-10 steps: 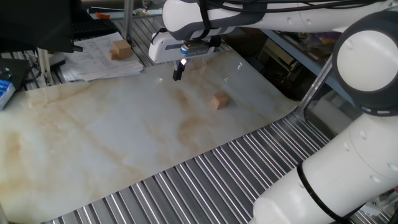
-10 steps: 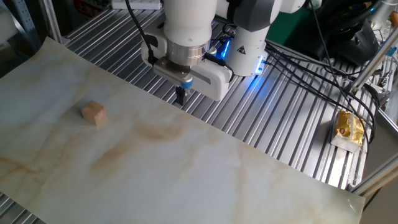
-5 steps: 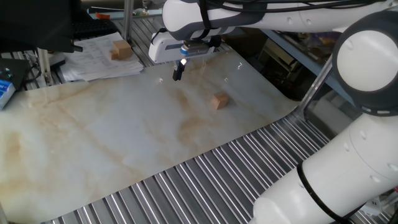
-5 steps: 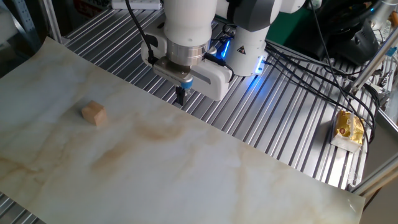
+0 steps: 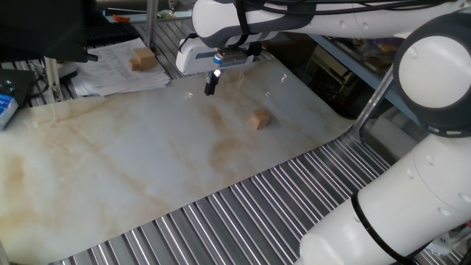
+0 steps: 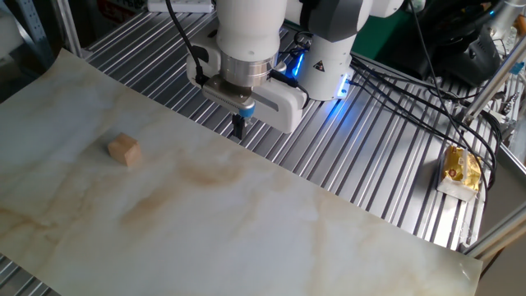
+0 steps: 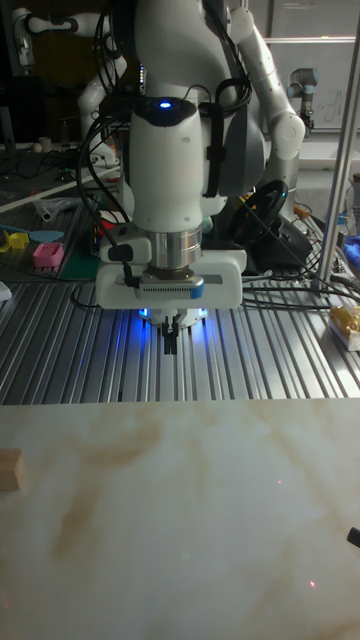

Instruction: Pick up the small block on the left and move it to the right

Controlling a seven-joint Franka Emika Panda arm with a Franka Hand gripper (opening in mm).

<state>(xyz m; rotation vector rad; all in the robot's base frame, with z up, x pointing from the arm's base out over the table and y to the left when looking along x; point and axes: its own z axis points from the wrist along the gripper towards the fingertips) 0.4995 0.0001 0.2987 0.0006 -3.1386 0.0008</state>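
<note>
Pincer (image 6: pixel 239 128) pressed together, empty, hanging above the bench (image 6: pixel 271 238) edge. Small block (image 6: pixel 123 150) sits well apart on the marbled sheet.

Tall view: block (image 7: pixel 9 470) cut by left edge, only part shows. Dark object (image 7: pixel 354 537) at right edge clipped, unidentifiable. Gripper (image 7: pixel 173 343) fingers seen side by side as two dark slivers; gap between them not resolvable in any view.

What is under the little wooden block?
The small block sits flat on the marbled sheet covering the table. Nothing else shows beneath it, though the spot right under it is hidden. The gripper hangs apart.
</note>
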